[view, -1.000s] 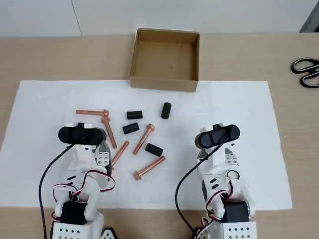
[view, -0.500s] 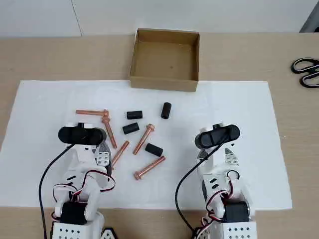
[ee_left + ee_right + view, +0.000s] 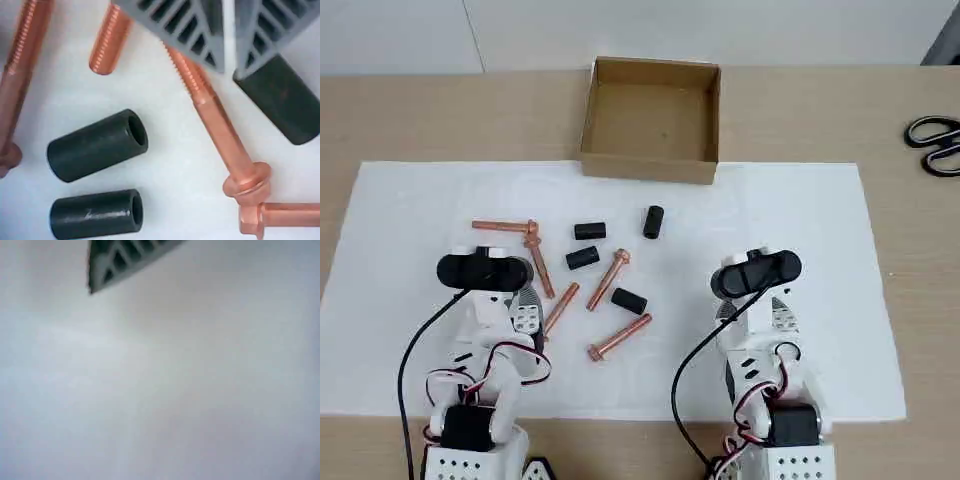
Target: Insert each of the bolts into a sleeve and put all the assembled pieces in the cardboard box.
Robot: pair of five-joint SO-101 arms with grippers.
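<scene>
Bolts [image 3: 605, 279] and sleeves [image 3: 583, 257] are lying loose on the white sheet [image 3: 410, 300].
The left gripper [image 3: 229, 70] is hovering over them, narrowed to a slit and empty; whether the right gripper [image 3: 780, 317] is open, I cannot tell. The cardboard box [image 3: 648, 166] is sitting beyond.

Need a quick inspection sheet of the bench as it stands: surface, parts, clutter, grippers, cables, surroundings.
Surface: wooden table with a white sheet under the parts.
Job's things: five bolts and five sleeves loose on the sheet, none assembled; cardboard box empty.
Clutter: scissors at the table's edge.
Grippers: left gripper over bolts and sleeves; right gripper over bare sheet.
Cables: a black cable hangs from each wrist camera.
Surroundings: pale wall behind the table.
</scene>
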